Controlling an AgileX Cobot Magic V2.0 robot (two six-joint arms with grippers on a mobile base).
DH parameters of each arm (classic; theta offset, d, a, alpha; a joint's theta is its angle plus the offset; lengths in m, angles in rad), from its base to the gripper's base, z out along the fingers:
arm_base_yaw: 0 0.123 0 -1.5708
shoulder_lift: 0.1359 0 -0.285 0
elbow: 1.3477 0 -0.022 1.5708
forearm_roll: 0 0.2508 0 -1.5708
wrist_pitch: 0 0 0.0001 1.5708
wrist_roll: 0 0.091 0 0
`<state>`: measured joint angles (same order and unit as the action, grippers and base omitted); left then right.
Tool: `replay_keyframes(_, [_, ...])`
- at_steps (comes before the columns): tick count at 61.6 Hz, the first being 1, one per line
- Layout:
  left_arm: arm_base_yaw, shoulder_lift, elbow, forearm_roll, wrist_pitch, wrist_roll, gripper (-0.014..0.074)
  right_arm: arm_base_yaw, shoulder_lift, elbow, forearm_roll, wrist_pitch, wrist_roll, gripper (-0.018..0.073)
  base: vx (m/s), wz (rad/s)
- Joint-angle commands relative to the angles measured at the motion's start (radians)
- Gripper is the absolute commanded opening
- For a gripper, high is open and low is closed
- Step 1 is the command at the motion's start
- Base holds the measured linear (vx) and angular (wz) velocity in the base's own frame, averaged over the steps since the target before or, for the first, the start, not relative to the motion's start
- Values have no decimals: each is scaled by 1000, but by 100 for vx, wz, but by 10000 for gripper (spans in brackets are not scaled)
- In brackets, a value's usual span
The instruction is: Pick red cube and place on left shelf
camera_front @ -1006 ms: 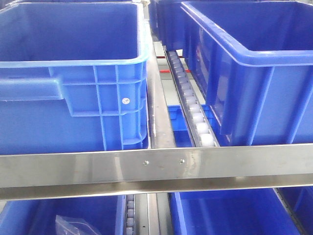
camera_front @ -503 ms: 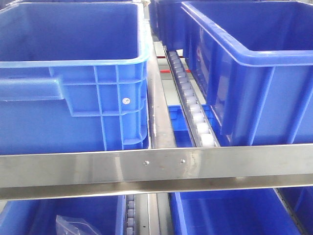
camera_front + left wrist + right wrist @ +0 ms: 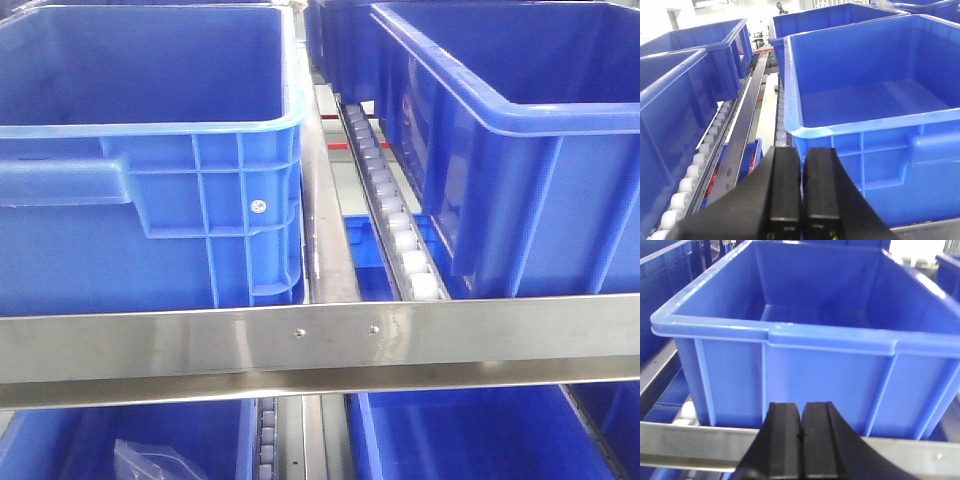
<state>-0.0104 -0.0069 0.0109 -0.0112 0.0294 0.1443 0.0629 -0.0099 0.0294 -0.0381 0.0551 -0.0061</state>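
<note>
The red cube is out of view in every frame. The left shelf shows as a stainless-steel tier with a flat riveted front rail (image 3: 300, 335) and a white roller track (image 3: 400, 235). A large empty blue crate (image 3: 150, 150) stands on its left side. My left gripper (image 3: 802, 150) is shut with nothing between its black fingers, just in front of a blue crate's near corner (image 3: 805, 132). My right gripper (image 3: 801, 405) is shut and empty too, hovering over the steel rail (image 3: 690, 442) before another empty blue crate (image 3: 805, 355). Neither gripper shows in the front view.
A second big blue crate (image 3: 520, 150) fills the right side of the tier. More blue crates sit on the tier below, one holding a clear plastic bag (image 3: 150, 460). A steel divider (image 3: 747, 115) and rollers (image 3: 695, 165) run between crates on the left.
</note>
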Motion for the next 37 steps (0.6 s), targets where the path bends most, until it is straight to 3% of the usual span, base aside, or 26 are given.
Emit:
replay_keyframes(1, [-1, -3, 22, -5, -90, 1, 106, -5, -18, -25, -49, -121, 16, 50, 0, 0])
replay_keyframes(37, [-1, -3, 22, -5, -90, 1, 106, -5, -18, -25, -28, -108, 22, 50, 0, 0])
